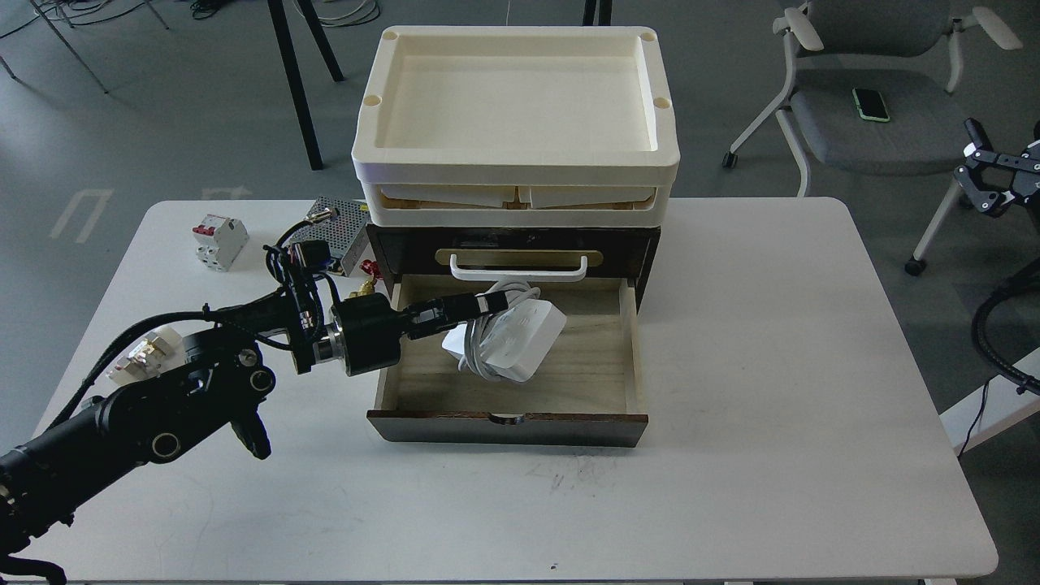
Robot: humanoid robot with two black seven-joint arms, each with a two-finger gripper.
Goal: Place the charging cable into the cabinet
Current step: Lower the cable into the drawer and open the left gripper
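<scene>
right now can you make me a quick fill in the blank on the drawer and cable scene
1. The left gripper holds the charging cable over the open ____ of the cabinet.
2. Stacked on top of the cabinet are cream plastic ____.
3. A phone lies on the seat of the grey ____ behind the table.
4. The right gripper is at the ____ edge of the view, off the table.

Missing words: drawer; trays; chair; right
</scene>
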